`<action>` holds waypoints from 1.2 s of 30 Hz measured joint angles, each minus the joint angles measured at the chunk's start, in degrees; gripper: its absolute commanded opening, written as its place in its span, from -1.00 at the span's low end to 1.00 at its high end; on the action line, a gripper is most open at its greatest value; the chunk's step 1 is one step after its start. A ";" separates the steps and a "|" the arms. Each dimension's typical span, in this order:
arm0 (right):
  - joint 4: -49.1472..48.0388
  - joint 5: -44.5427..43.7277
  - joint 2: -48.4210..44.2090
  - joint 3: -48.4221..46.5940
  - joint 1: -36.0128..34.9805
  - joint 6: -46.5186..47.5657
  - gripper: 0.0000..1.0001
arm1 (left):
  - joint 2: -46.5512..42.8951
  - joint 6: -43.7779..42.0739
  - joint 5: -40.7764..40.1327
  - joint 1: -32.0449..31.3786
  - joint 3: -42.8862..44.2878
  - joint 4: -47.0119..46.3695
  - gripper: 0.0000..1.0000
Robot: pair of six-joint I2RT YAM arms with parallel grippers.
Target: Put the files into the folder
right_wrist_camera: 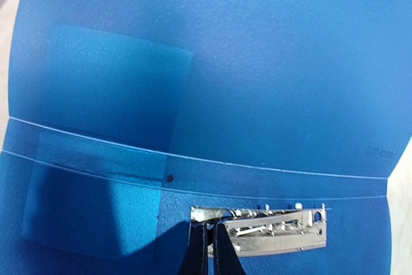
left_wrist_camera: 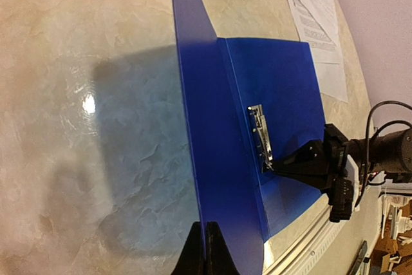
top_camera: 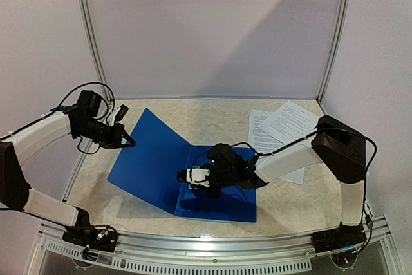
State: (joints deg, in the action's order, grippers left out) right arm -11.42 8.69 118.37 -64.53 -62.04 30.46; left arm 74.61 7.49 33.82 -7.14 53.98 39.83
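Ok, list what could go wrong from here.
1. The left gripper pinches only the raised cover edge of the folder. If that thin edge slips, the cover may drop shut over the clip.
2. The right gripper nips just the end of the metal clip. It may slip off or drag the folder.
3. The files lie loose beneath the right arm, which could sweep them aside.

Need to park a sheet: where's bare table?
Bare table: the far strip between the folder and the back wall, left of the files; also the near-right corner beside the folder. Crowded: the clip, under the right claw; left claw holds the folder's edge.
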 measured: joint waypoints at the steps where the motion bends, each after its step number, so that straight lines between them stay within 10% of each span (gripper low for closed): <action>1: 0.35 0.24 -0.63 0.13 0.07 -0.42 -1.00 | 0.00 0.00 0.00 0.00 0.00 0.02 -1.00; 36: 13.42 -6.69 1.40 -17.59 6.21 -11.10 -0.98 | -0.02 -0.37 -0.48 0.07 0.66 -2.05 -1.00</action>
State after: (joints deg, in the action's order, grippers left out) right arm 2.00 2.00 119.77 -82.13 -55.83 19.35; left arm 74.59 7.11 33.34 -7.07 54.63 37.78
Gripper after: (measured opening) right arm 0.009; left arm 0.026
